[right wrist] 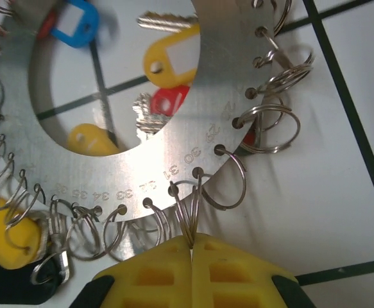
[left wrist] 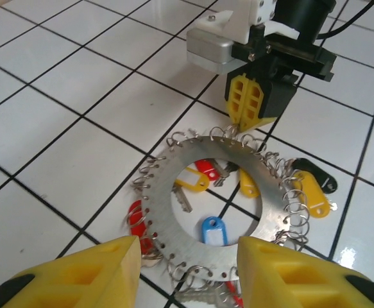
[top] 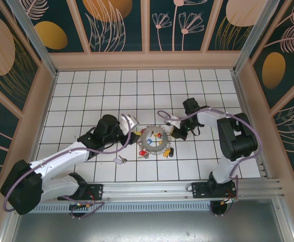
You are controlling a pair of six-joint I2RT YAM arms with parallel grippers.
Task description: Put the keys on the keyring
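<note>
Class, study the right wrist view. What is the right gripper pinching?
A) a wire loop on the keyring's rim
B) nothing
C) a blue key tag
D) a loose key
A: the right gripper is shut on a wire loop hanging from a hole in the keyring.

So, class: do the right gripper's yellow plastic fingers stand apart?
No: the right gripper is pressed shut on a thin wire loop hanging from the rim of the flat silvery metal keyring.

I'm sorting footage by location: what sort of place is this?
Probably a robot test enclosure: white tiled floor, floral-patterned panel walls, aluminium rail along the near edge.
</note>
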